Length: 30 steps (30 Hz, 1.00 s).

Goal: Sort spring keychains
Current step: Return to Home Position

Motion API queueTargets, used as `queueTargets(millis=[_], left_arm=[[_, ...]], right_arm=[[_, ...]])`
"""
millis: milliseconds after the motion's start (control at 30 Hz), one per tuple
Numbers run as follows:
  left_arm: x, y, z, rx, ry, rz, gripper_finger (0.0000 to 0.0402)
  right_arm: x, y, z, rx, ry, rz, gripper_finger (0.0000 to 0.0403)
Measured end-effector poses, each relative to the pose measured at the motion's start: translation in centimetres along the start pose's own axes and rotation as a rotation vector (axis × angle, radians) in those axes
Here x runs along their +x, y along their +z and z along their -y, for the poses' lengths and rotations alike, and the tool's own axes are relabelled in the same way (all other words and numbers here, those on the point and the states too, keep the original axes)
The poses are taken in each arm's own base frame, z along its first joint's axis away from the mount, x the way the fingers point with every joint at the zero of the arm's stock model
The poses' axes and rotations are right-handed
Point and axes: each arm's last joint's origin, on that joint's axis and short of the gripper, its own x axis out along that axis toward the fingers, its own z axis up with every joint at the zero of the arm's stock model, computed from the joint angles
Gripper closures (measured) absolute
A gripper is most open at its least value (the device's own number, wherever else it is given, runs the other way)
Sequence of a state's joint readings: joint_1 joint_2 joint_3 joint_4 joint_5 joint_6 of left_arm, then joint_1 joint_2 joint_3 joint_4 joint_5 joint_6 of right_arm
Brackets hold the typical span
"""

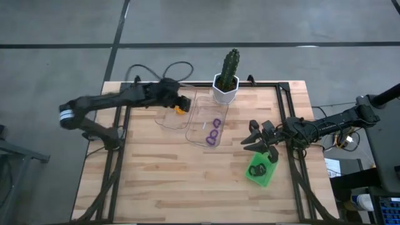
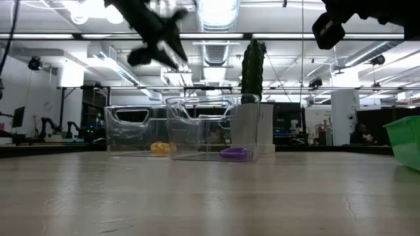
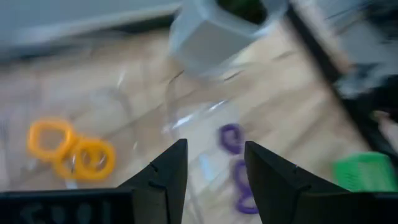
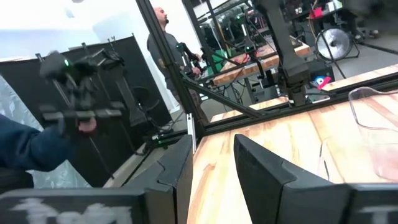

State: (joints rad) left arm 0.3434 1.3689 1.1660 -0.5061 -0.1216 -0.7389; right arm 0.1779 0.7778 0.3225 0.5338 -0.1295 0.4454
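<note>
From above, the left hand (image 1: 181, 101) hovers over the left clear plastic tray (image 1: 165, 119) holding the orange spring keychains (image 1: 180, 110). The purple spring keychains (image 1: 212, 132) lie in the neighbouring clear tray (image 1: 201, 117), and the black spring keychains (image 1: 257, 169) in the green square tray (image 1: 267, 177) beside the right hand (image 1: 259, 145). At counter level, the left hand hangs above both clear trays. Each wrist view shows fingers parted, gripping nothing.

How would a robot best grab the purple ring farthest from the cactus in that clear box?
Probably from straight above: the purple keychain lies flat on the floor of the clear tray, whose walls block a sideways approach. Pinch one side of the loop, one finger inside the ring, one outside.
</note>
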Motion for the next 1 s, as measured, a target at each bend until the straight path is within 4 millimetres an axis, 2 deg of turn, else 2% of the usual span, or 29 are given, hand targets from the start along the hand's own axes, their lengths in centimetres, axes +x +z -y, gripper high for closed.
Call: queueTargets(millis=[133,267,467,700,900,1000], left_arm=[[-5.8,0.0,1.1,0.120,-0.125,0.118,0.0250],[-10.7,-0.7,1.1,0.214,-0.235,0.192,0.0250],[-15.9,-1.8,0.1,0.263,-0.351,0.242,0.0250],[-18.8,-3.0,-1.0,0.372,-0.438,0.287,0.0250],[-18.4,-5.0,-2.1,0.429,-0.518,0.316,0.0250],[-18.0,-6.1,-2.8,0.448,-0.590,0.357,0.0250]], right_arm=[[-0.3,0.3,-0.2,-0.006,0.007,0.018,0.0291],[-0.6,0.7,-0.4,-0.010,0.018,0.045,0.0291],[-1.4,1.5,-0.9,-0.014,0.044,0.099,0.0291],[-2.5,2.2,-1.7,-0.095,0.158,0.117,0.0291],[-3.3,2.5,-2.3,-0.117,0.276,0.107,0.0291],[-3.6,2.4,-2.3,-0.121,0.277,0.092,0.0291]])
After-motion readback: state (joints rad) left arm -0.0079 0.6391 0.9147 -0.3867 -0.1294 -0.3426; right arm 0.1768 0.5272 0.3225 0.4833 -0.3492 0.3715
